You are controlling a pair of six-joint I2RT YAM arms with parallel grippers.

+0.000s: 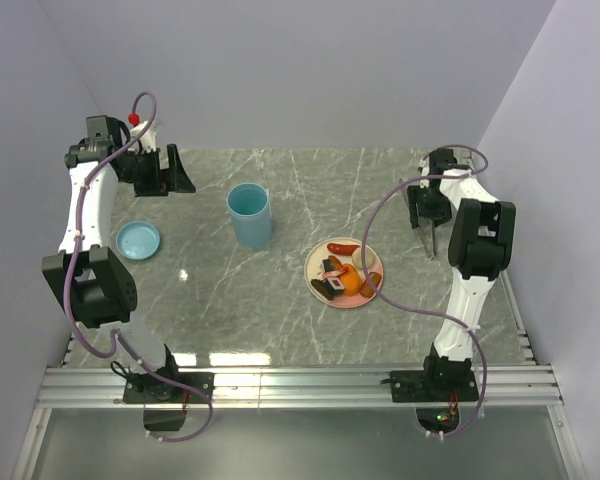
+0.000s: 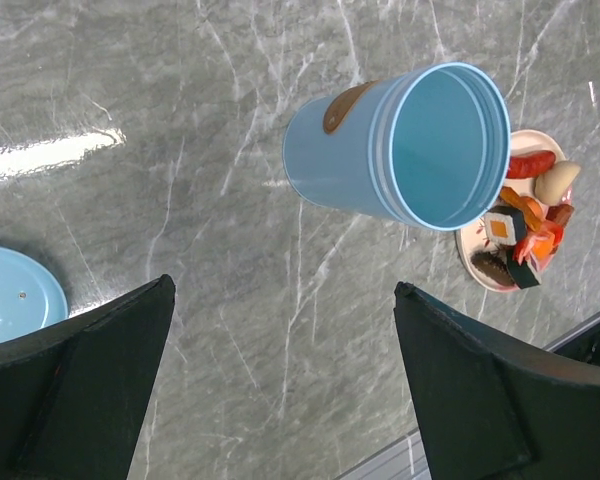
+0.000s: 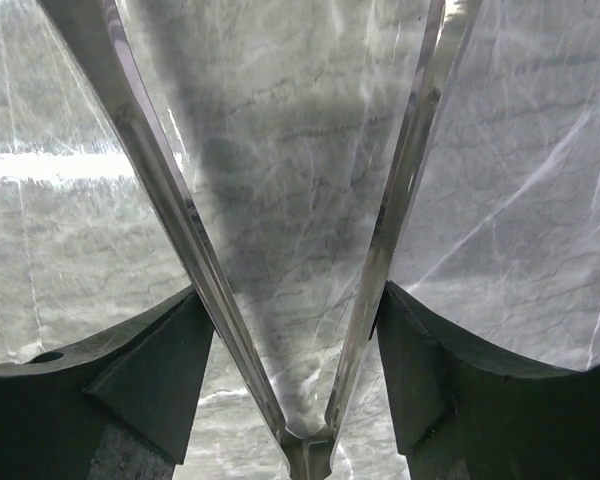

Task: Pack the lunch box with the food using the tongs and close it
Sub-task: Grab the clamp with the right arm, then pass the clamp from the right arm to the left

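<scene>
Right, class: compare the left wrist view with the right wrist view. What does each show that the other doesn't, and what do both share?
Only the left wrist view: the blue lunch box, its lid lying apart, and the plate of food. Only the right wrist view: the tongs, clasped by the right gripper. Both: the grey marble table.

left gripper held high, jaws wide apart. right gripper points down, fingers pinching the tongs between the jaws.
</scene>
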